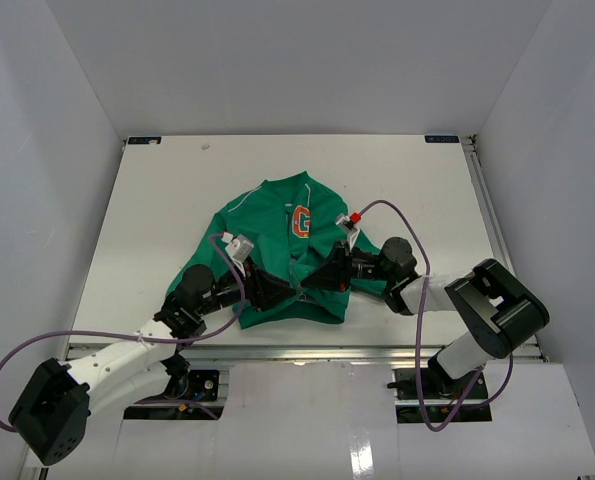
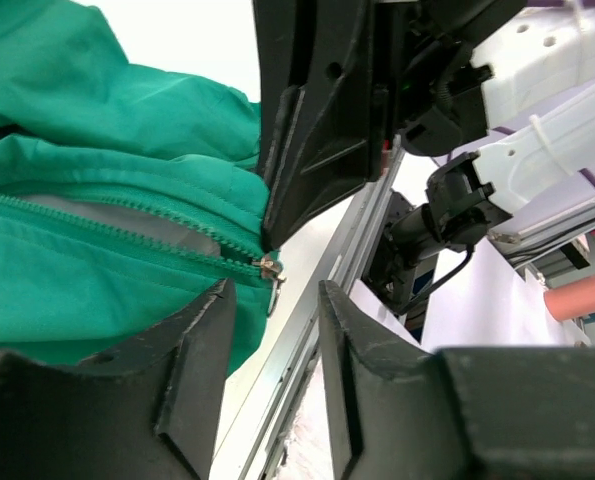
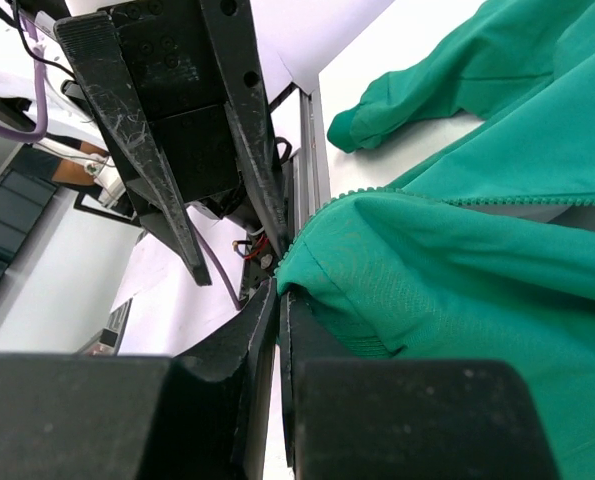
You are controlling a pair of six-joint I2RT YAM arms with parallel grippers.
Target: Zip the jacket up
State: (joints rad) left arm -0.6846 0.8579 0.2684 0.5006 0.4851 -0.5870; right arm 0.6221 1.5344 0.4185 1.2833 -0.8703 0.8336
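The green jacket (image 1: pixel 282 245) with an orange "G" emblem (image 1: pixel 301 221) lies flat on the table, collar to the far side. My right gripper (image 1: pixel 307 284) is shut on the jacket's bottom hem beside the zipper's lower end; the pinched hem shows in the right wrist view (image 3: pixel 307 270). My left gripper (image 1: pixel 285 291) is open, facing the right one across the hem. In the left wrist view the metal zipper slider (image 2: pixel 268 266) sits at the bottom of the zipper, just beyond my open left gripper (image 2: pixel 275 300). The zipper teeth (image 2: pixel 127 232) run up from it, parted.
The jacket's hem lies close to the table's near edge with its aluminium rail (image 1: pixel 307 352). White walls enclose the table (image 1: pixel 157 200) on three sides. Purple cables (image 1: pixel 382 207) loop from both arms.
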